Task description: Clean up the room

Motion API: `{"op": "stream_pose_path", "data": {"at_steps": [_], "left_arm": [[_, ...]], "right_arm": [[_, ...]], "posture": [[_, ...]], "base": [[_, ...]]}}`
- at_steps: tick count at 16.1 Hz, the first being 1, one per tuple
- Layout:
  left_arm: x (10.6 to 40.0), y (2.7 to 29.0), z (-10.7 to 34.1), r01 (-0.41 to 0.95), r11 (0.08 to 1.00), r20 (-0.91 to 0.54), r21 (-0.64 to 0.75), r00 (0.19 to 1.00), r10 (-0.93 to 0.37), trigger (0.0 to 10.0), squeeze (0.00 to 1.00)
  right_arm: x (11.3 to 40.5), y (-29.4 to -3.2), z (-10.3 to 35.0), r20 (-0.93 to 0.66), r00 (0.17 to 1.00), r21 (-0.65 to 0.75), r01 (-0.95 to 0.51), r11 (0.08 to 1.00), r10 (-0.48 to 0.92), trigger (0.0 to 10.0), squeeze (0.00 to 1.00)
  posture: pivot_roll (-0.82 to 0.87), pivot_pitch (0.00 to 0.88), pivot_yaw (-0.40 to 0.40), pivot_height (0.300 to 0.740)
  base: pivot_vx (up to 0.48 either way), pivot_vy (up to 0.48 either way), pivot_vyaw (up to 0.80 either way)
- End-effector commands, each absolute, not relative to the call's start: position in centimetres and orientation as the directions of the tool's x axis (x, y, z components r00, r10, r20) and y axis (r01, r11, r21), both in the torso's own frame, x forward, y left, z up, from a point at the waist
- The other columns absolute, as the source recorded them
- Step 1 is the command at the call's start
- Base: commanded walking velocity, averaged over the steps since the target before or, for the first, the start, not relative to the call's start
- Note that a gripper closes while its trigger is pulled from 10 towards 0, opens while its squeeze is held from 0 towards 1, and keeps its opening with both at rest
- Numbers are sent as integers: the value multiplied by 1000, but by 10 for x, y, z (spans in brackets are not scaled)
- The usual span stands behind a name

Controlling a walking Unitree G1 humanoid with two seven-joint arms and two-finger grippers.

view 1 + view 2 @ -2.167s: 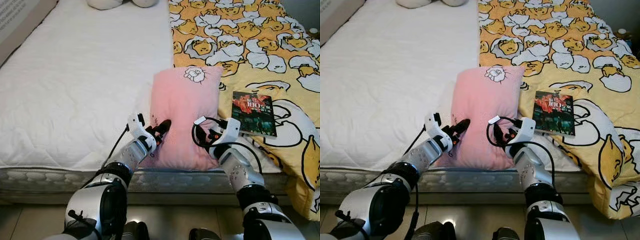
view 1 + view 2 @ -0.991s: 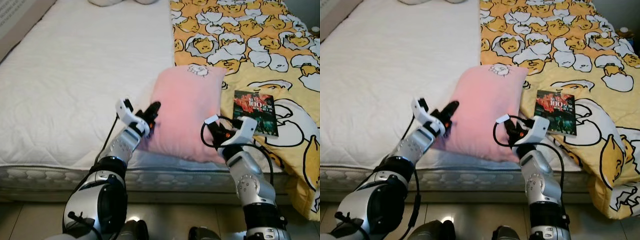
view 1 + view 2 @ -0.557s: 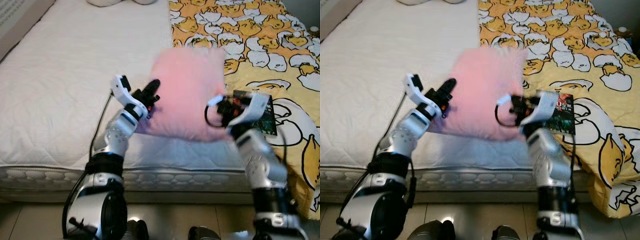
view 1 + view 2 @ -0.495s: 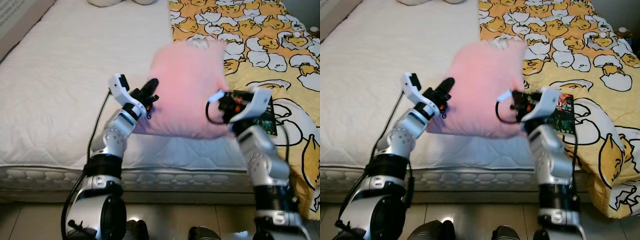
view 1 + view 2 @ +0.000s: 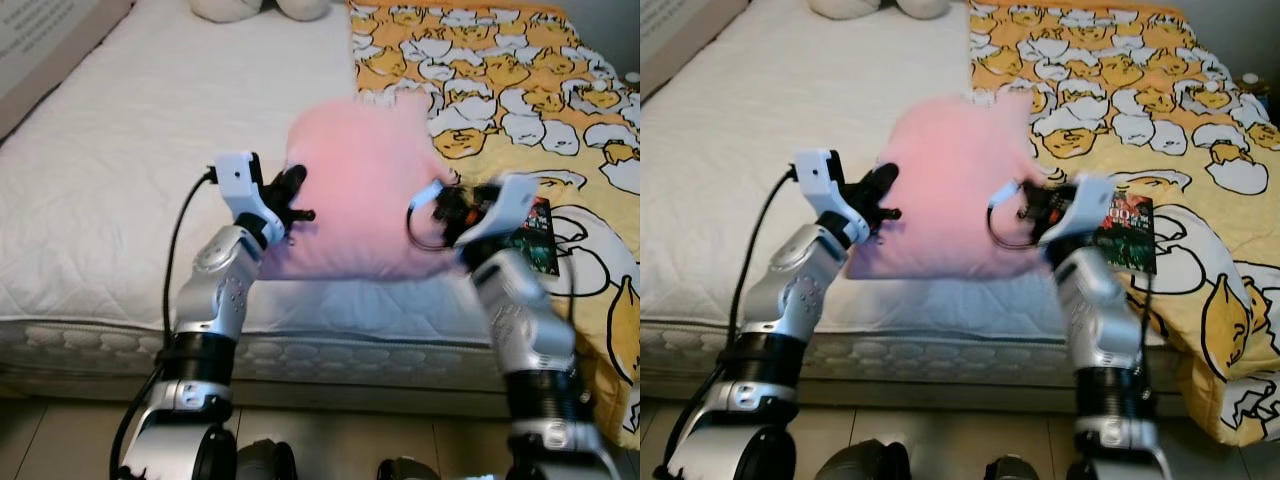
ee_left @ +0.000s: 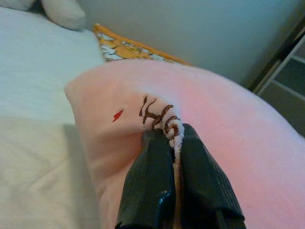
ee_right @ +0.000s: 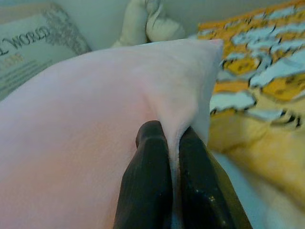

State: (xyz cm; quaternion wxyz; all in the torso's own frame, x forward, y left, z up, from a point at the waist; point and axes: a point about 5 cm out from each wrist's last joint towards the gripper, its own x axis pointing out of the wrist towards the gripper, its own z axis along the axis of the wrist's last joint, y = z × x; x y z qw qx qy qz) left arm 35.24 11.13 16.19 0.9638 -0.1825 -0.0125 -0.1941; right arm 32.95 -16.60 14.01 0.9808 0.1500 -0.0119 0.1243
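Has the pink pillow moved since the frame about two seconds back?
Yes. The pink pillow has come up off the mattress edge and away from the book, carried between the left gripper and right gripper, jaws pinching its fabric.

You have a plain pink plush pillow (image 5: 355, 195) with brown stitched lettering and a small red mark at one corner. Beneath it you see a white quilted mattress (image 5: 130, 160), an orange-yellow blanket (image 5: 510, 90) printed with white-and-yellow cartoon eggs, and a dark green book (image 5: 1127, 235) with red cover art.
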Motion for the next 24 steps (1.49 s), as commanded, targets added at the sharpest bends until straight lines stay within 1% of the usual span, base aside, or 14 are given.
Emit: {"op": "stream_pose_path", "data": {"at_steps": [1, 11, 18, 24], "left_arm": [[350, 113, 166, 375, 868, 111, -325, 927, -358, 0, 0], [345, 101, 156, 363, 874, 77, -324, 931, -358, 0, 0], [347, 108, 151, 323, 899, 53, -297, 945, -322, 0, 0], [350, 106, 153, 319, 904, 53, -286, 947, -318, 0, 0]], "right_arm": [[329, -171, 144, 98, 970, 275, -240, 931, 221, 0, 0], [327, -169, 136, 79, 967, 260, -254, 931, 242, 0, 0], [327, -166, 130, 71, 966, 256, -258, 932, 249, 0, 0], [329, -163, 130, 75, 963, 256, -268, 929, 258, 0, 0]], "posture": [[-40, 12, 4, 731], [-43, 0, 1, 731], [-40, 0, 1, 731], [-40, 0, 6, 731]], "base": [[0, 251, 0], [0, 480, 0], [0, 480, 0], [0, 480, 0]]}}
